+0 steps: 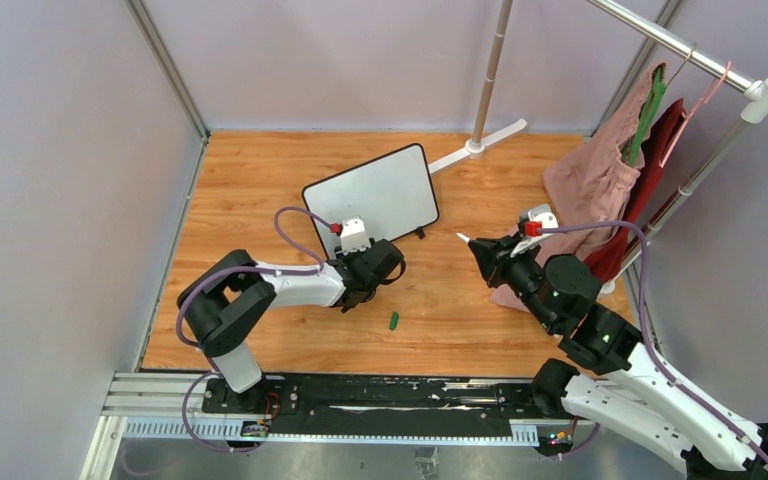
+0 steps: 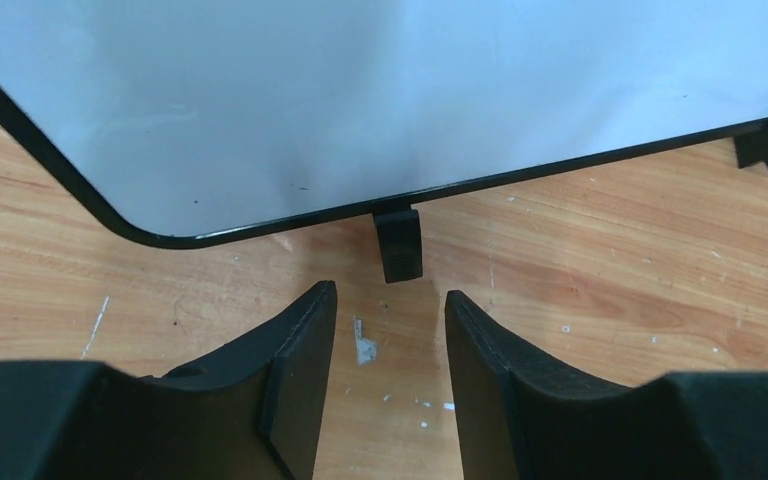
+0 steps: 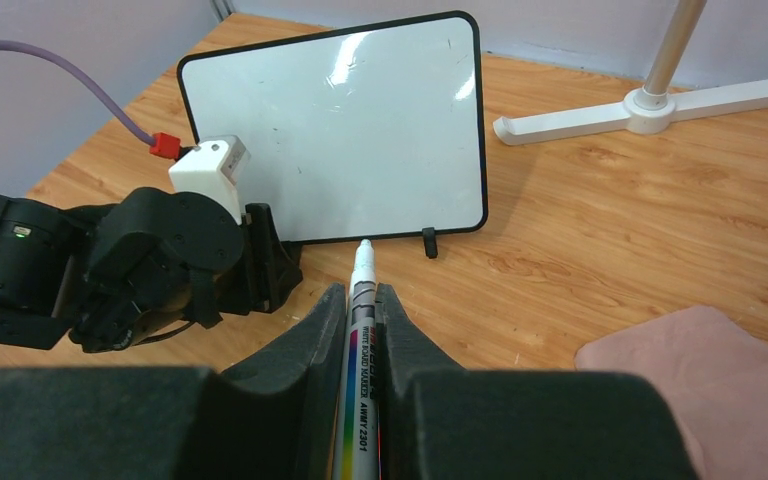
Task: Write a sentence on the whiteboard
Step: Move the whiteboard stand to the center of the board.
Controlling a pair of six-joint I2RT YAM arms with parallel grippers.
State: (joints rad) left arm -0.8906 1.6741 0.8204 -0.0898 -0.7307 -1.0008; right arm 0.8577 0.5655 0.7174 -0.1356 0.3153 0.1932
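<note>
On the left, the left gripper: sits low over the wooden table, jaws parted to a middling gap, grips nothing. Just ahead of that gap: one small black foot of the whiteboard, clear of both fingers. Past the foot, straight ahead: the board's black-edged lower border and white face, rounded corner off to the gripper's left. Behind this gripper, toward the arm bases: a small green cap lying alone on the wood.

On the right, the right gripper: pinches narrow on a whiteboard marker, white tip poking forward past the fingertips. Aims at the whiteboard's lower edge, near its other foot; stops short of the board, tip not touching. Ahead and to the left of these fingers: the left gripper, tucked at the board's lower corner. Low to the right: pink cloth on the table. Far ahead to the right: a white stand base.
</note>
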